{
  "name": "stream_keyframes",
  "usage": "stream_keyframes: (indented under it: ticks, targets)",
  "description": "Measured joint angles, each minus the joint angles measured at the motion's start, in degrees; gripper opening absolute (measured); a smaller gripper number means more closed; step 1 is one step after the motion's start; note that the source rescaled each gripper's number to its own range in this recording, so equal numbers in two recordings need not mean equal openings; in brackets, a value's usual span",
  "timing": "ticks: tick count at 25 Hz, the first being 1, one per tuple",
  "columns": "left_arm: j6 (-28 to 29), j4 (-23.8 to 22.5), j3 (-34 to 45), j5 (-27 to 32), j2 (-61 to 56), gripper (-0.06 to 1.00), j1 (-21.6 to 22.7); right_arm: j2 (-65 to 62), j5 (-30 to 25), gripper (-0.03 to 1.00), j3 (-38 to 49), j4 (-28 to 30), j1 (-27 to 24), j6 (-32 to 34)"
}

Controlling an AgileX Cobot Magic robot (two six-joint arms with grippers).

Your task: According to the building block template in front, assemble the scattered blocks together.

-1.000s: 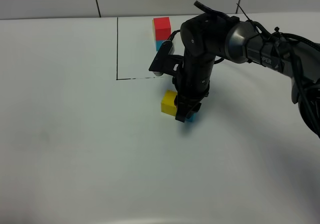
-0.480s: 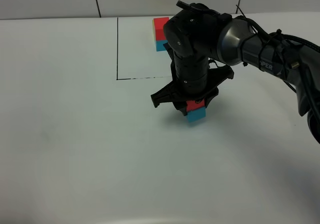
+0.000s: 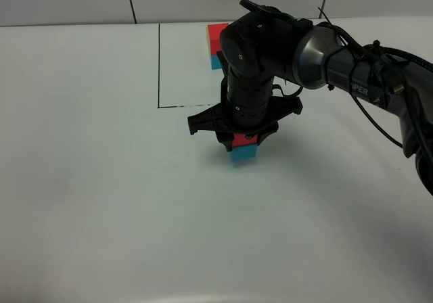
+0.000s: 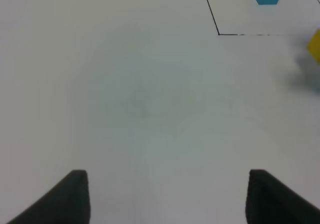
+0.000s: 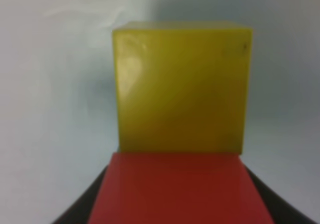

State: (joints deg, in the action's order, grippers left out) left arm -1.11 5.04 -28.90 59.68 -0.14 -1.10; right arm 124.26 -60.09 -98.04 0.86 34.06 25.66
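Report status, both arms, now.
Right gripper shut on red block, stacked on blue block. Yellow block right beside them. Left gripper empty, parked. Template partly hidden behind.

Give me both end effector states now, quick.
Left end effector: open, holding nothing.
Right end effector: closed on the red block, above the blue block.

right arm reaching down, right hand point(image 3: 241, 143) clamped, left hand point(image 4: 167, 196) parted

Yellow block point(image 4: 315, 45) cut by frame edge (left wrist), blurred.
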Motion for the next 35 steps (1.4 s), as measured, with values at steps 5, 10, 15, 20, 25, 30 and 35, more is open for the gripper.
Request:
stream_keyframes:
  ticks: [5,10,15,20,25,30,35]
  targets:
    - [0.0,0.0,0.0,0.0,0.0,0.41,0.0,2.4,1.0,0.01,0.0,-0.4,0.0,0.3]
    - [0.0,0.0,0.0,0.0,0.0,0.41,0.0,4.4,1.1,0.01,0.0,-1.2,0.0,0.4]
    - [0.0,0.0,0.0,0.0,0.0,0.41,0.0,4.4,1.3,0.01,0.0,-1.2,0.0,0.5]
    - [0.0,0.0,0.0,0.0,0.0,0.41,0.0,4.4,2.4,0.04,0.0,-1.4,0.0,0.5]
    - [0.0,0.0,0.0,0.0,0.0,0.41,0.0,4.4,2.6,0.46,0.0,-1.6,0.0,0.4]
    - [0.0,0.0,0.0,0.0,0.0,0.41,0.0,4.0,2.4,0.88,0.0,-1.6,0.0,-2.2]
    - [0.0,0.0,0.0,0.0,0.0,0.41,0.0,0.1,2.0,1.0,0.0,-2.4,0.0,-6.4]
